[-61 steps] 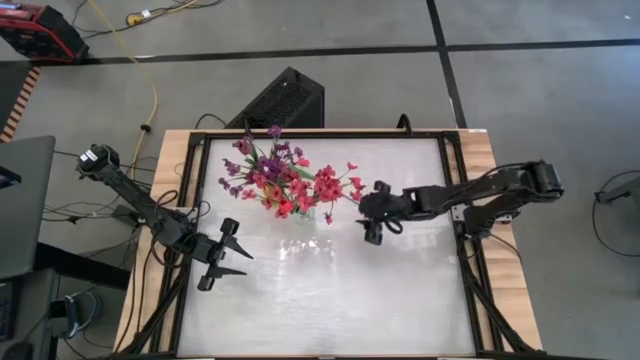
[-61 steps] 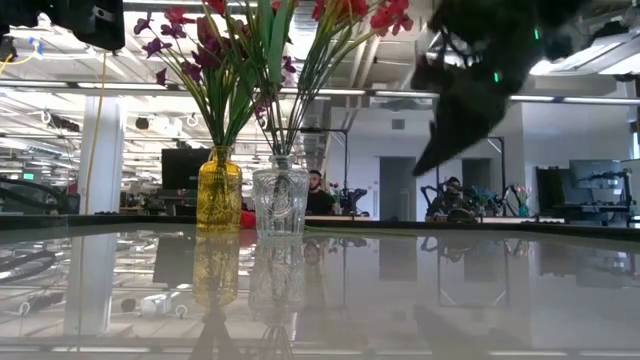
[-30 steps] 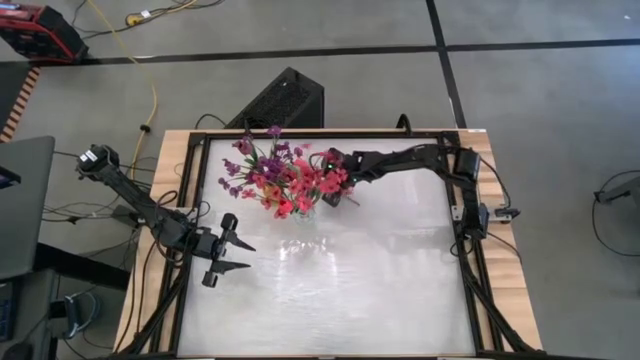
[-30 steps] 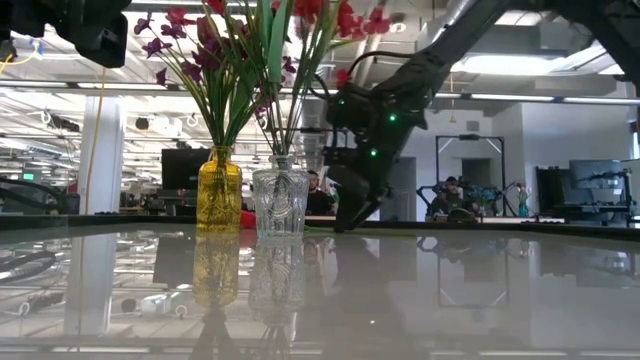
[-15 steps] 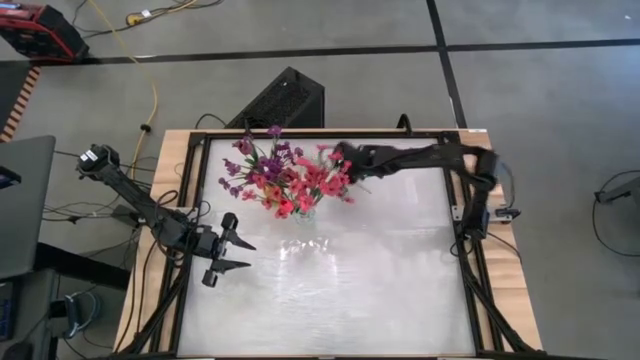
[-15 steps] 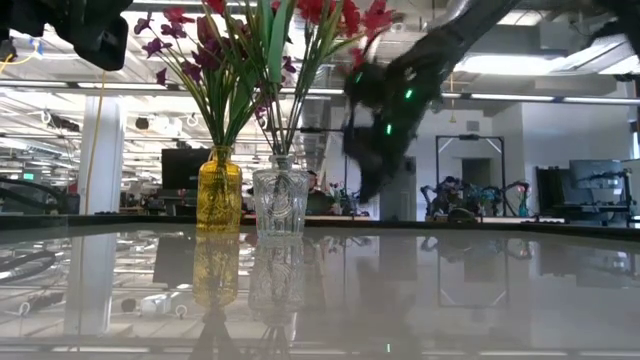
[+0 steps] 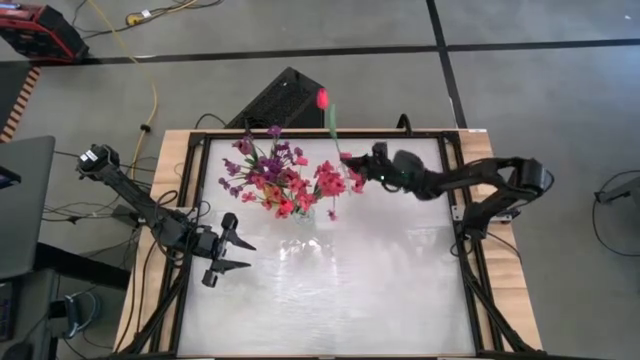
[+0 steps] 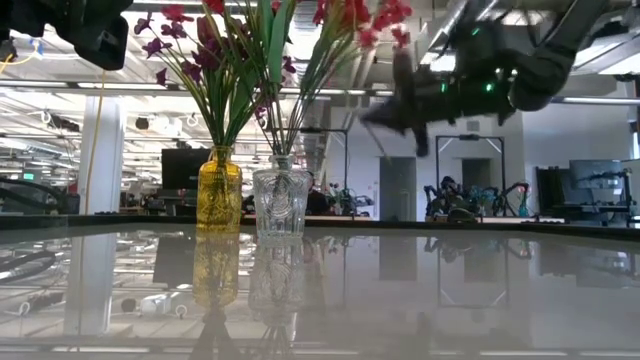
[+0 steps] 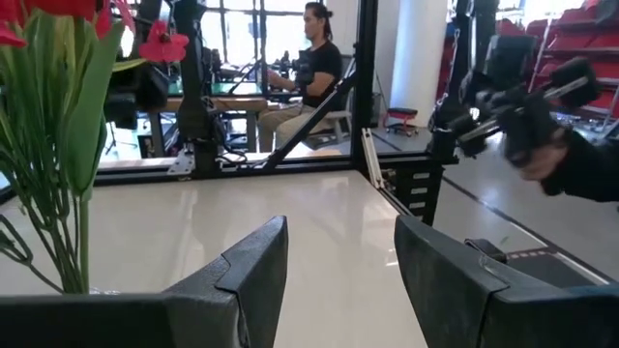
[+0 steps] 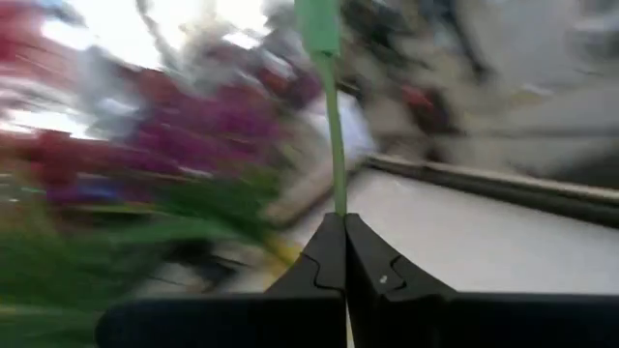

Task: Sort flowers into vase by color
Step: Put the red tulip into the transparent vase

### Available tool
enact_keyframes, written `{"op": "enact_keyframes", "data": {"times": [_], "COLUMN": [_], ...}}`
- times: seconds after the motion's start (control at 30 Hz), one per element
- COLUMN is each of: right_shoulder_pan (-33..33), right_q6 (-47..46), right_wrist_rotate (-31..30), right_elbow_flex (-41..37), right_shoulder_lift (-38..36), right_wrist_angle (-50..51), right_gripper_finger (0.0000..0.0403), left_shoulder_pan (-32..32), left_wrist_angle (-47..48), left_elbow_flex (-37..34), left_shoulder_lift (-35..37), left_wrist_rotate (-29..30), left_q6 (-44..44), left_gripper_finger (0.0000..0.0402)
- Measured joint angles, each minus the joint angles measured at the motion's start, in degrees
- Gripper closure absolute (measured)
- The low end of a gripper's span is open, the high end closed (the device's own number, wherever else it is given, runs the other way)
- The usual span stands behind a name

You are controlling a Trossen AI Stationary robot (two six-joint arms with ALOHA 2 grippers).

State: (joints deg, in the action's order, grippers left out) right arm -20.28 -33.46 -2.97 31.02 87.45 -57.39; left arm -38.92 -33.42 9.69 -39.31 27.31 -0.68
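Behind the table's [image 7: 400, 290] vases, right gripper [image 7: 352, 165] now pinches a just-lifted red tulip [image 7: 323, 99]; left fingers [image 9: 253, 261] stay spread.

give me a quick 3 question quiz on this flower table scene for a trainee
1. True or false: the right pincer is shut on the stem of a red tulip.
2. How many vases stand on the table? A) one B) two C) three
3. Fill in: the left pincer waits near the table's left edge with its fingers ____.

Key
1. True; the stem runs up from its closed fingers.
2. B: a yellow vase and a clear vase.
3. open
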Motion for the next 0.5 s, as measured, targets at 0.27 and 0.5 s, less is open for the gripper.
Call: {"op": "enact_keyframes", "data": {"times": [0.27, 0.5], "right_shoulder_pan": [8.5, 9.9], "right_q6": [1.8, 3.9], "right_wrist_rotate": [-2.5, -4.5], "right_elbow_flex": [7.3, 17.4], "right_shoulder_lift": [12.6, 26.0], "right_wrist_angle": [-24.7, -32.2], "right_gripper_finger": [0.0385, 0.0385], "left_shoulder_pan": [0.0, 0.0], "left_wrist_angle": [-1.1, -1.1], "left_elbow_flex": [0.0, 0.0], "left_shoulder_lift": [0.0, 0.0], "left_wrist_rotate": [0.0, 0.0], "left_q6": [0.0, -1.5], "left_gripper_finger": [0.0221, 0.0221]}}
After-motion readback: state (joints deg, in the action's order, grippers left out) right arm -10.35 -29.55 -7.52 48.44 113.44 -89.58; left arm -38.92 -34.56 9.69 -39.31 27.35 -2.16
